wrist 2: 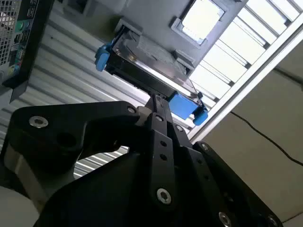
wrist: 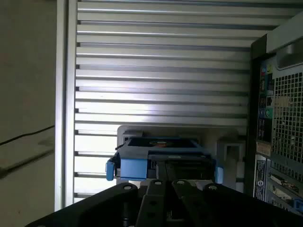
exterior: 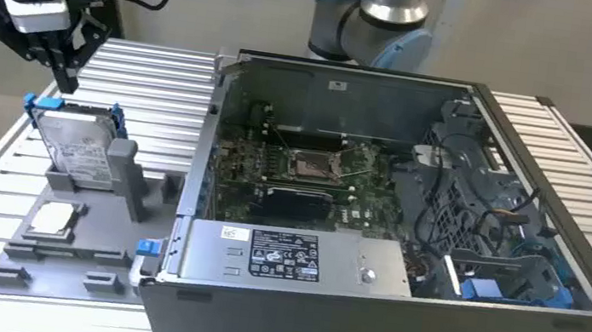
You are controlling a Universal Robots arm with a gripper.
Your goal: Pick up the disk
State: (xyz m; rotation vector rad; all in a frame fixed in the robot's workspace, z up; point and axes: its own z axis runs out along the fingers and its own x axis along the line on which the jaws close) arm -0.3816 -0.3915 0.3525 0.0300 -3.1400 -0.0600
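Disk: stands on edge in a slot of the grey fixture tray, label face toward the camera in the exterior view, with its blue carrier showing at the top corners. It sits directly below the gripper, close under the fingertips; the exterior view shows a thin gap between them, so no contact.

Gripper: fingers drawn together to a single point, nothing between them. It hangs tip-down over the disk's upper edge. In both wrist views the closed tips line up with the long top edge of the disk, near a blue carrier tab.

CPU chip: lies flat in a pocket of the same tray, below the gripper and on the far side of the disk from it.

Open computer case: well off to the gripper's side, toward the exterior view's right, on the slatted metal table. A power-supply box is along its near wall.
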